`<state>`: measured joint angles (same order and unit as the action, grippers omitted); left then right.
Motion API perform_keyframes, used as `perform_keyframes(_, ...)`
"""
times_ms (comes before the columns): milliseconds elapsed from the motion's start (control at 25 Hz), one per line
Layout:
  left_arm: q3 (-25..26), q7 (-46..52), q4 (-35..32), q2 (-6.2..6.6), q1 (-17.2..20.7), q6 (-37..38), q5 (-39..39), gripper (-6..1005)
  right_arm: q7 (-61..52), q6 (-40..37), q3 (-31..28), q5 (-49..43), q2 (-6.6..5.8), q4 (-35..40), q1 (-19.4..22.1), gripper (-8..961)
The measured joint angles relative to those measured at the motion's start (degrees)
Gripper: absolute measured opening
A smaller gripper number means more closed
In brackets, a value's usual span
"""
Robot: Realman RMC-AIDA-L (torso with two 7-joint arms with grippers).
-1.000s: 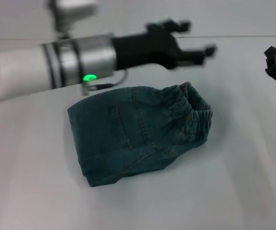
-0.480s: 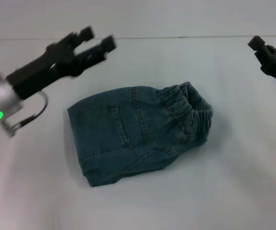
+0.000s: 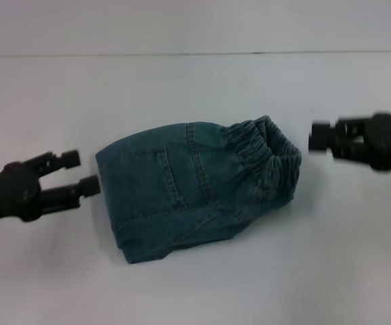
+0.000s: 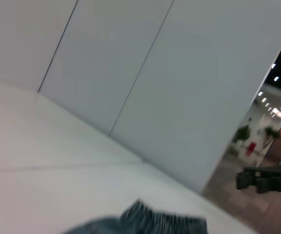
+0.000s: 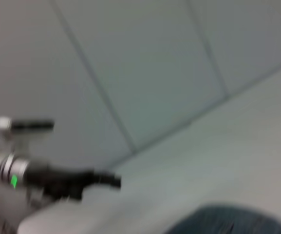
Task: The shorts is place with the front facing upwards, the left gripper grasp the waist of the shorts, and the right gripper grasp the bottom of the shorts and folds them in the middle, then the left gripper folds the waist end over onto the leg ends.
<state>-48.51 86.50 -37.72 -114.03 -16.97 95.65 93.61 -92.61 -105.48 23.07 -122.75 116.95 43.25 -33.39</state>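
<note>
I see the folded shorts point(image 3: 195, 193) lying in the middle of my white worktop point(image 3: 181, 88). They are blue denim, and they lie flat with no tool touching them. The edge closest to me is a flat stitched fold. The leg ends point(image 3: 110, 196) point to my left side. The waist of the shorts point(image 3: 273, 159), the bunchy stretchy band, points to my right side and a bit away from me.

My left tool point(image 3: 85, 173) is just beside the leg ends, up above the worktop. Its two black fingers point(image 3: 80, 187) are spread apart and hold nothing. They point at the shorts but do not touch them.

My right tool point(image 3: 320, 137) is near the waist band, with a small gap between them. It is a dark blur in my head view, so I cannot tell if its fingers are apart or together.

In my left wrist view I see the bunchy band low down and the other tool far off. Past the worktop there is a pale wall point(image 4: 179, 73) with thin lines.
</note>
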Motion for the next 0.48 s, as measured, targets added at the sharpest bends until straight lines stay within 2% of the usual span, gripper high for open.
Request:
perform_keyframes(120, 2.57, 1.16, -2.42, -0.30, 1.67, 1.51, 4.80, 936, -2.56, -1.23, 6.73, 0.00, 0.20, 4.60, 2.19, 181)
perform_keyframes(200, 3.14, 1.66, -2.68, -0.33, 2.10, 1.66, 7.00, 936, -3.10, -1.34, 9.79, -0.08, 0.15, 5.59, 3.39, 274)
perform_keyframes(480, 3.42, 2.38, -2.53, -1.24, 2.18, 0.22, 12.07, 936, -3.20, 0.18, 11.19, -3.70, 0.35, 5.26, 4.49, 578)
